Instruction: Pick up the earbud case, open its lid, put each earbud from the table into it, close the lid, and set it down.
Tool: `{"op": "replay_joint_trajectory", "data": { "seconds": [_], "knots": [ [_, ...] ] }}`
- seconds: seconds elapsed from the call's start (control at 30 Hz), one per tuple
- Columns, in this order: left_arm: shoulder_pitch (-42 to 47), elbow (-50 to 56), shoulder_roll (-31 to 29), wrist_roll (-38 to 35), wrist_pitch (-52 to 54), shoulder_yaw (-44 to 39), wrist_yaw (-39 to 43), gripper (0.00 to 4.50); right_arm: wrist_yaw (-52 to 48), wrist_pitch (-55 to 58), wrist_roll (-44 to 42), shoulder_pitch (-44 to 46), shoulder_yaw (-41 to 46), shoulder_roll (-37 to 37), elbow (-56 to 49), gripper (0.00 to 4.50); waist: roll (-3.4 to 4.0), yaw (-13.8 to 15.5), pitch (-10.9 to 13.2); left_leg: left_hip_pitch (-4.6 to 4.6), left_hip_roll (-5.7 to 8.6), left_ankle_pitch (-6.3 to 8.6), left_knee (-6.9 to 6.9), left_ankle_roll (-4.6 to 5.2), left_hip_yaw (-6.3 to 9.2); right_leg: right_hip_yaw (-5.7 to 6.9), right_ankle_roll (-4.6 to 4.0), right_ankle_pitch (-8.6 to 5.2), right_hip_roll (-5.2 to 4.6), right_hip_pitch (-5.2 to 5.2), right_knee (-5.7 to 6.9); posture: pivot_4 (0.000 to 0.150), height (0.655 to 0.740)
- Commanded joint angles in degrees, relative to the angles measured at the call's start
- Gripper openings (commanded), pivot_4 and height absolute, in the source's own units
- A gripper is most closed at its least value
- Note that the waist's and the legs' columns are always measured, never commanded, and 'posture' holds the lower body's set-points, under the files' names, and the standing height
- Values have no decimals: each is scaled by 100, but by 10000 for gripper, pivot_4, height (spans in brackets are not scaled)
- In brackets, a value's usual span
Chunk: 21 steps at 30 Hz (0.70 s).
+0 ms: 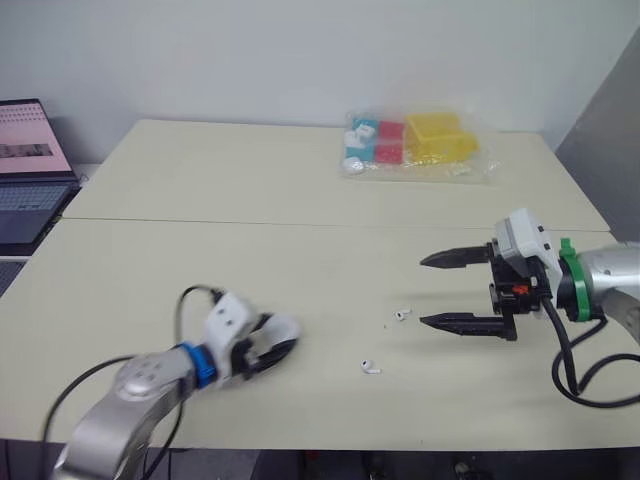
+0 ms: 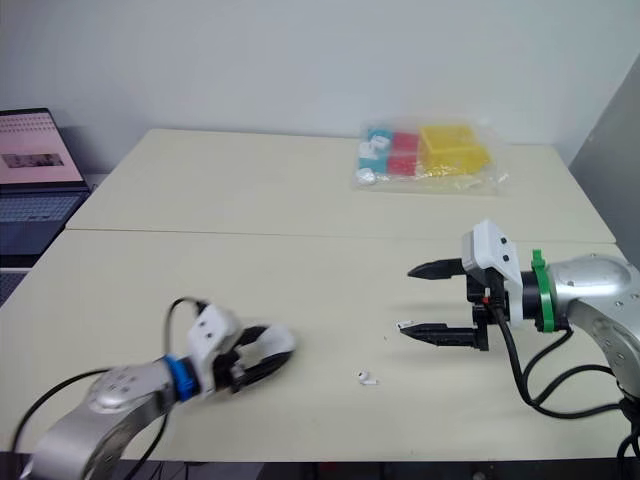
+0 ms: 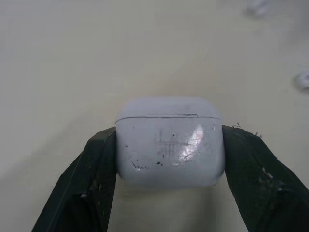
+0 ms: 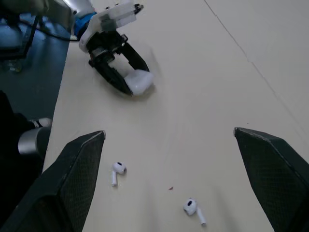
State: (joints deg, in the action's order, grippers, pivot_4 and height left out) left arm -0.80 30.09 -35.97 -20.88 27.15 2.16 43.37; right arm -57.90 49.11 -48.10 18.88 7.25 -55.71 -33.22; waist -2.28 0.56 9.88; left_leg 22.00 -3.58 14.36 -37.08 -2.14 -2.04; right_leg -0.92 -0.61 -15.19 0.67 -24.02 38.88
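While in left gripper [image 1: 280, 337], earbud case [image 3: 170, 145] closed.

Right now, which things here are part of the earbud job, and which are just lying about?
Job: earbud case, lid shut, gripped in the left tool; one earbud; other earbud; open right tool.
Lying about: bag of coloured blocks; laptop.

Beige table [image 1: 200, 180]: two earbuds [image 1: 370, 368], plastic bag [image 1: 420, 148].
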Motion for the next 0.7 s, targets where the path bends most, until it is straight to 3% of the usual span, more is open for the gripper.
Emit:
{"op": "replay_joint_trajectory", "data": {
  "seconds": [0.03,0.13,0.33,0.7],
  "knots": [
    [602,-347,105,622,-1345,638,437,28021,1012,967,-853,-125,268,61,-590,45000,3,-46,-3,-2,2,0,2,0,-2,-5,2,1,1,1,0,1500,7389],
    [978,-774,191,946,-2120,958,663,28021,1891,1717,-1493,-39,176,217,-689,45000,3,-105,-2,-4,-6,1,11,1,-7,-16,-1,-1,16,-3,0,1500,7389],
    [1771,-1888,490,1543,-3846,1359,954,28021,4407,2529,-2628,481,-117,1824,117,45000,2,-115,-1,-3,-7,-2,8,4,3,2,-5,3,28,-3,9,1500,7389],
    [1993,-2411,716,1496,-4382,1358,1067,28021,5670,2618,-3587,848,-463,2381,743,45000,2,-124,-2,37,-2,-2,8,5,0,7,9,-3,27,-17,-6,1500,7389]
  ]
}}
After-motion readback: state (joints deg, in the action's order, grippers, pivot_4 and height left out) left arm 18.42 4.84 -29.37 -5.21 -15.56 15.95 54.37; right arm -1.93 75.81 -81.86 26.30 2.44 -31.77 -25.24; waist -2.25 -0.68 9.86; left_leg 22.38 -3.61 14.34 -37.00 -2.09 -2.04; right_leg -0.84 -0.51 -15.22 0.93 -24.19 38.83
